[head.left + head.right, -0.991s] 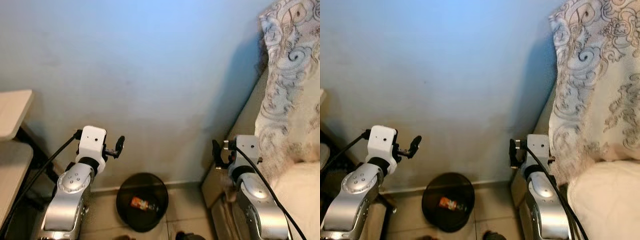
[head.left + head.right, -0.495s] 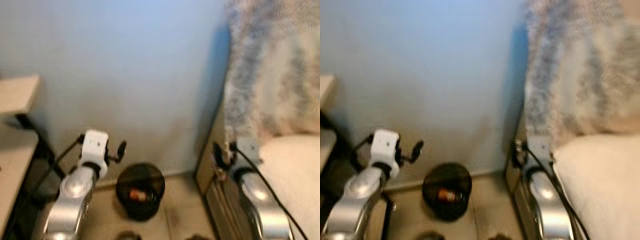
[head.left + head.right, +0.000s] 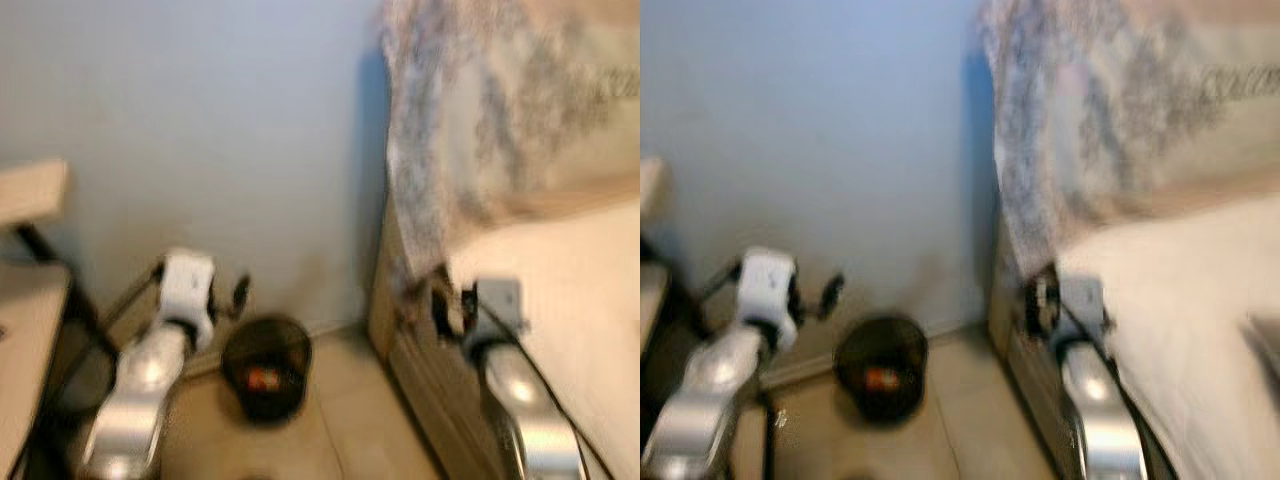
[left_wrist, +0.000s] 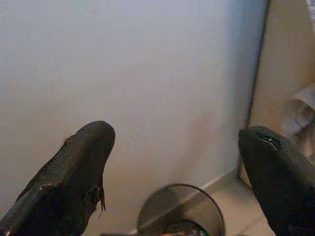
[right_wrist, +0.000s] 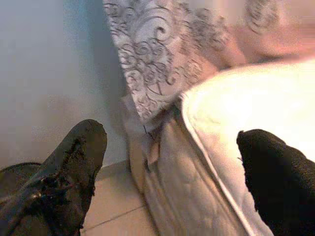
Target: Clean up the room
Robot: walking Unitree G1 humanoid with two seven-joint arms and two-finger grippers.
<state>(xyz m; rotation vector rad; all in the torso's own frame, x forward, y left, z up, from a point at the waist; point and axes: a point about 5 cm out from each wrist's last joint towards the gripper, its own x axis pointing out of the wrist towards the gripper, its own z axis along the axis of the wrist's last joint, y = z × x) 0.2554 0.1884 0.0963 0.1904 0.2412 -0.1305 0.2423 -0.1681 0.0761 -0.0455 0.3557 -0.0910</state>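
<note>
Against the pale blue wall [image 3: 200,120], largest to smallest:

1. Bed [image 3: 560,290], right side of the corner. Cream quilted mattress, its side panel running down to the tiled floor [image 3: 330,420]. Head end meets the wall.

2. Patterned cover [image 5: 162,54], grey scrollwork on off-white, draped over the head corner of the bed and hanging down its edge. Judged soft, light and limp; would bunch if pinched, so best taken by a hanging hem.

3. Desk [image 3: 25,260], light wood top on a dark frame, left edge of the head views.

4. Waste bin [image 3: 266,365], black, round, mesh-sided, on the floor at the foot of the wall between desk and bed. Judged light, stiff, easily tipped; take by the rim.

5. Left gripper [image 4: 182,162], raised above and beside the bin, fingers spread wide, nothing between them.

6. Right gripper [image 5: 172,172], at the bed's side edge, fingers spread wide, empty.

7. Orange-red scrap [image 3: 262,378] lying in the bin's bottom; blurred, kind not determinable. Judged small, light.
</note>
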